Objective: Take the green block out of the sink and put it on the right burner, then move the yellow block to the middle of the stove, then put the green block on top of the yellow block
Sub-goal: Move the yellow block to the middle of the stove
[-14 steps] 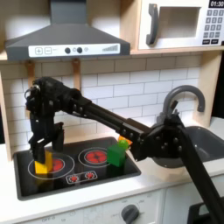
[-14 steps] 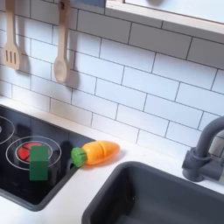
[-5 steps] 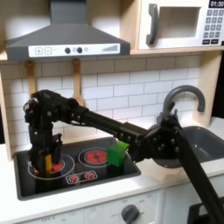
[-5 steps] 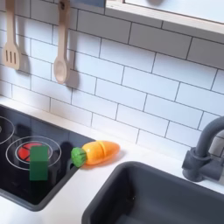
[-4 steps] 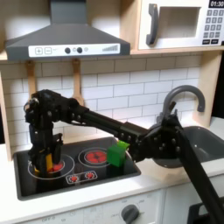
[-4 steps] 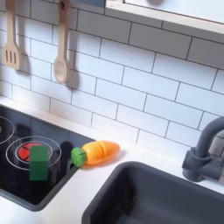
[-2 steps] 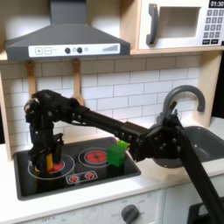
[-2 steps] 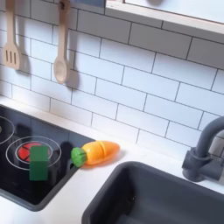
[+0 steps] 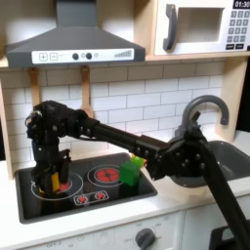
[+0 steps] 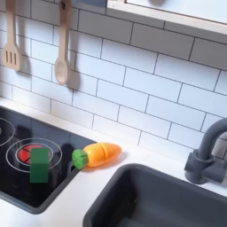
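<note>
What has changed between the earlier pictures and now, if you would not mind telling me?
In the first exterior view, the gripper has come down from above the yellow block and now straddles it on the stove's left burner. The green block and the carrot toy stayed put.

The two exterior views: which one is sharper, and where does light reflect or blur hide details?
The second exterior view is sharper: the dark-green block and white wall tiles are crisp. The first exterior view is softer; around the gripper detail is muddy, and the flat black cooktop has faint sheen.
</note>
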Available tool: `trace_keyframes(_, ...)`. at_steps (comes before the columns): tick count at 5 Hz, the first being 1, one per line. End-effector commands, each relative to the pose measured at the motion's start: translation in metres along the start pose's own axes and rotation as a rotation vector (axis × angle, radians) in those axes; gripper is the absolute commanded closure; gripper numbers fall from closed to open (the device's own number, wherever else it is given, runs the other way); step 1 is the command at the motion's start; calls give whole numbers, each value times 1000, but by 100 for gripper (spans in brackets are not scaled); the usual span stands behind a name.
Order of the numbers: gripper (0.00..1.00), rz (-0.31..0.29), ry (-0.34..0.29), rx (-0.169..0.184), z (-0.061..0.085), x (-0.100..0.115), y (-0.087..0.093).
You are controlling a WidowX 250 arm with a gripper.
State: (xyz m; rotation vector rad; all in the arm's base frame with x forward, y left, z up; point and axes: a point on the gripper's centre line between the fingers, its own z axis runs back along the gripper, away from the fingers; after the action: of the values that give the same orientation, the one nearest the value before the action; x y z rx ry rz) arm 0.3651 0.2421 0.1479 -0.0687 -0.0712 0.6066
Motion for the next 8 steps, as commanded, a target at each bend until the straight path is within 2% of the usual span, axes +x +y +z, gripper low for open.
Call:
trace_keyframes(1,100,-41,6,-3,0,-14,-5)
trace_keyframes(3,100,-58,-5,-1,1,-33,-9)
trace_keyframes(4,100,-82,8,-8,-2,-52,-23)
trace_keyframes(5,100,-100,7,-18,1,-61,-40)
trace_keyframes(6,100,-124,4,-1,0,-67,-42)
trace_keyframes(7,100,-137,7,-12,-1,-69,-46)
trace_keyframes(8,100,-152,6,-7,-4,-65,-48)
